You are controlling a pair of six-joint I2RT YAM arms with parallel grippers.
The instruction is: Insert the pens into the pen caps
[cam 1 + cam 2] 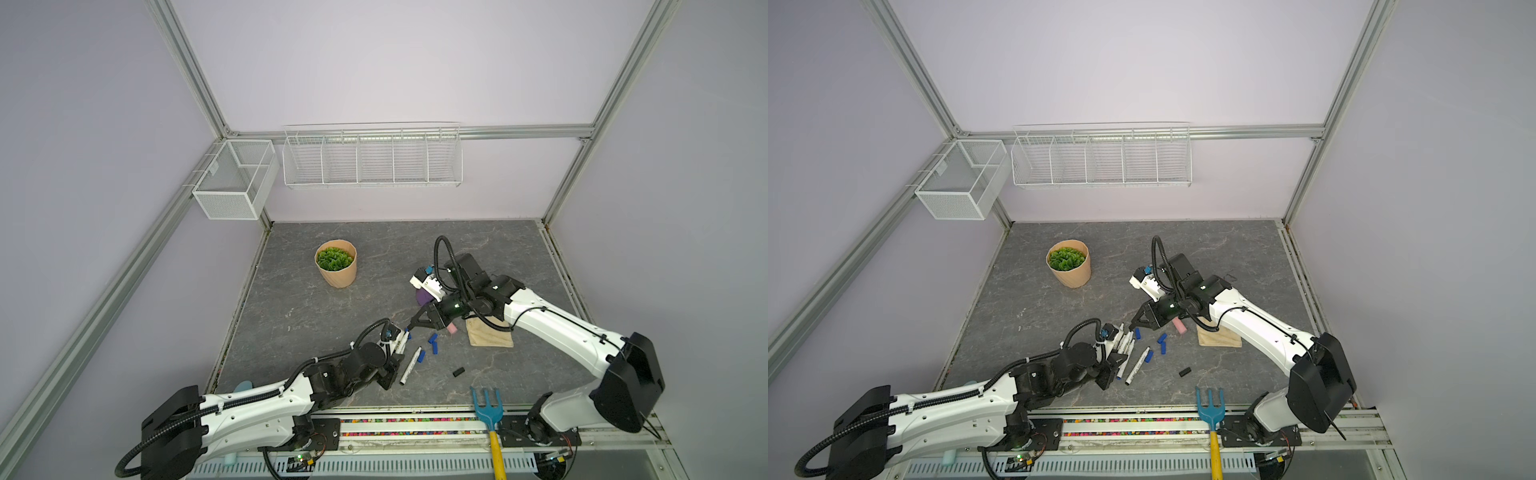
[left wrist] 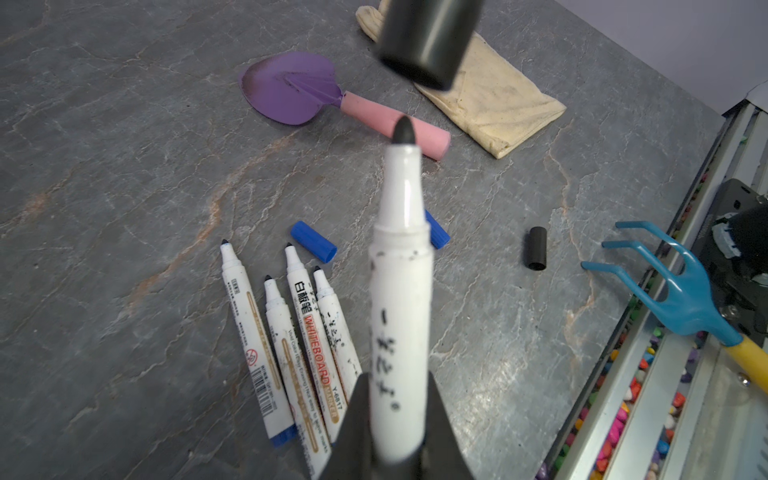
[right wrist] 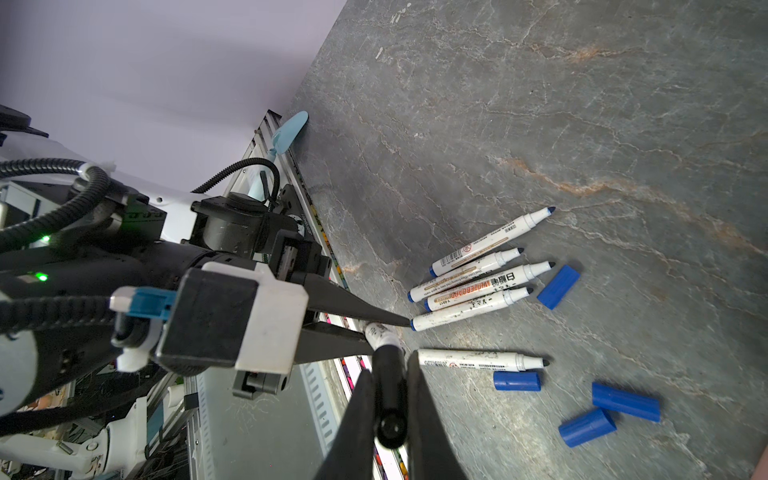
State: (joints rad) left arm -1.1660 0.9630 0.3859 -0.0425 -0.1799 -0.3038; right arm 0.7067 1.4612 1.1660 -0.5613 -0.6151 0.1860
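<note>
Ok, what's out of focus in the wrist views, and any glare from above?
Left wrist view: the black cap is blurred, the held pen softens toward the camera, the lying pens are sharp. Right wrist view: the black cap is soft. In both top views: even light, no glare on the table.

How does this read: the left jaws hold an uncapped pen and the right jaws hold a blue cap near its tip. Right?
Not quite. The cap in the right jaws is black, not blue; the right wrist view shows it. The left jaws do hold an uncapped pen, its tip near that cap.
</note>
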